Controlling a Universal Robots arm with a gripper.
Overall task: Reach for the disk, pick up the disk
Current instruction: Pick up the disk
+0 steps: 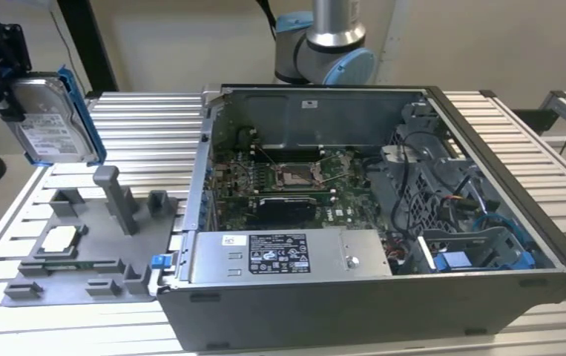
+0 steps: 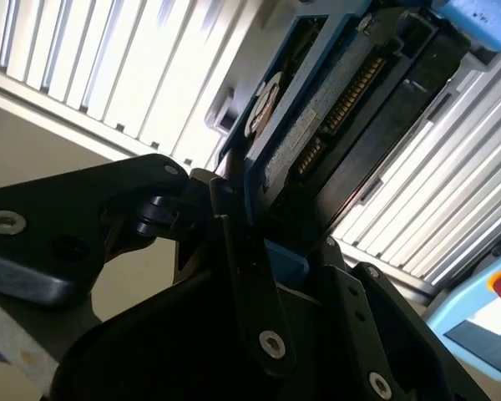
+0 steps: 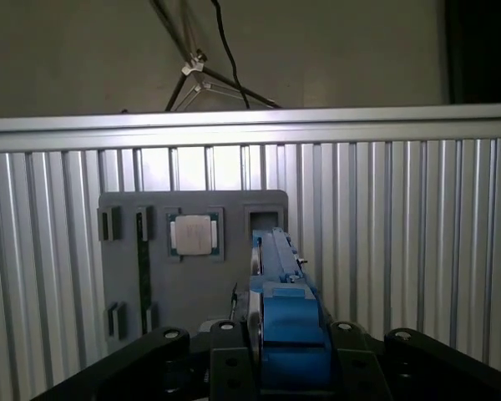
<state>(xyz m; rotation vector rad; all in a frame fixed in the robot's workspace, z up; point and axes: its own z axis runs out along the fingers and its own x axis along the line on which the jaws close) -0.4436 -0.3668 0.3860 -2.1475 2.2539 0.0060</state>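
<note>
The disk hangs in the air.
The fingers (image 2: 250,280) squeeze tight on the disk (image 1: 53,122), high over the grey holder (image 1: 77,215) at the tabletop's (image 1: 525,144) edge, beside the open computer case (image 1: 362,311).

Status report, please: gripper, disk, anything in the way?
Gripper shut on the disk. Disk on edge in the air, above the grey fixture, not touching it. Computer case apart, to the exterior view's right.
</note>
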